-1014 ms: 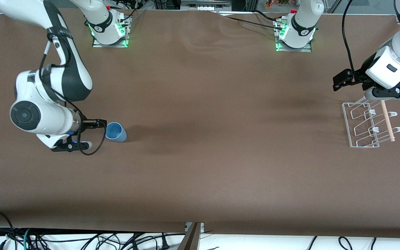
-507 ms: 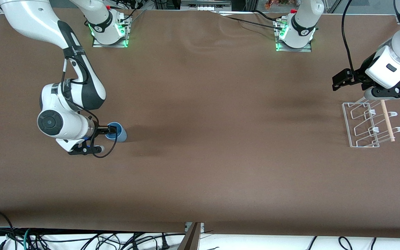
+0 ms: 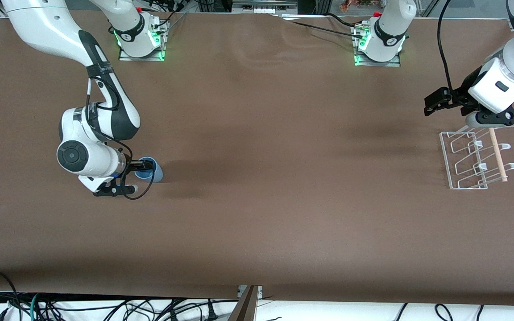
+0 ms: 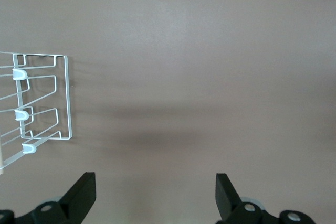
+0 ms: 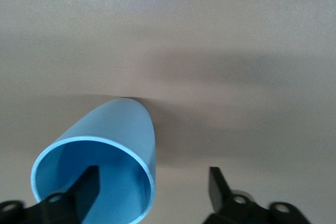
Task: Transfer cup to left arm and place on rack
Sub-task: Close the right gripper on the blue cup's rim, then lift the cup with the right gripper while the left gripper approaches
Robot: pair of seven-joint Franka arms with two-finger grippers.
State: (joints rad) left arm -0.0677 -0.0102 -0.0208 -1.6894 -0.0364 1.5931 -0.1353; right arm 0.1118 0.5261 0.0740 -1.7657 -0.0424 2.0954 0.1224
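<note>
The light-blue cup (image 3: 153,172) stands on the brown table toward the right arm's end, with its mouth open toward my right gripper. My right gripper (image 3: 147,165) is open and straddles the cup's rim. In the right wrist view one finger (image 5: 86,184) shows inside the cup (image 5: 113,129) and the other finger is outside its wall; the gripper's middle (image 5: 152,187) is at the rim. My left gripper (image 3: 434,104) is open and empty over the table beside the white wire rack (image 3: 473,162). The rack also shows in the left wrist view (image 4: 44,98), off to one side of that gripper (image 4: 156,192).
A thin wooden rod (image 3: 498,154) lies across the rack. The two arm bases (image 3: 141,42) (image 3: 377,44) stand at the table's farthest edge from the front camera. Cables (image 3: 105,307) hang below the nearest edge.
My right arm has moved toward the cup, and its open gripper now reaches the rim with one finger in the mouth. The cup and the left arm have barely moved.
</note>
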